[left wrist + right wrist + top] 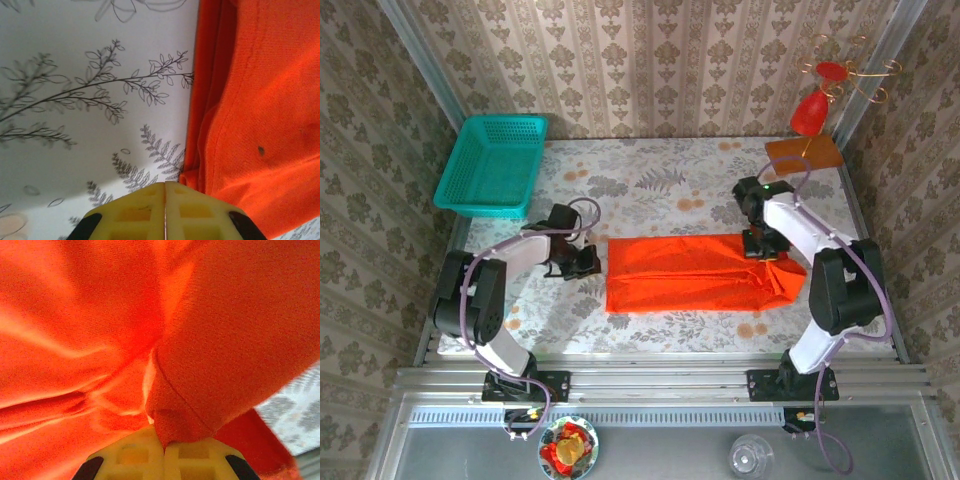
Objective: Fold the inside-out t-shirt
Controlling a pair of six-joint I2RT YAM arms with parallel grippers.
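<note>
Right fingers (pixel 192 460) are clenched on a fold at the 3 o'clock end of the orange t-shirt (pixel 690 272). Left fingers (pixel 132 212) are pressed together on nothing, just off its 9 o'clock edge. I see it lying mid-counter (pixel 650 190), long axis 9-to-3, both arms elbow-bent, wrists low.

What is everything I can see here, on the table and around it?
t-shirt: one, bright orange, lying mid-table
basket: one, teal, table's far left corner
ornament: one, glossy red on a wooden base, far right corner
table: one, pale floral top
dish: one, holding red and yellow bits, below the table's near edge, left
glass: one, clear, below the near edge, right
left gripper: one, yellow pads, shut, beside the t-shirt's left edge
right gripper: one, yellow pads, shut on the t-shirt's right end
</note>
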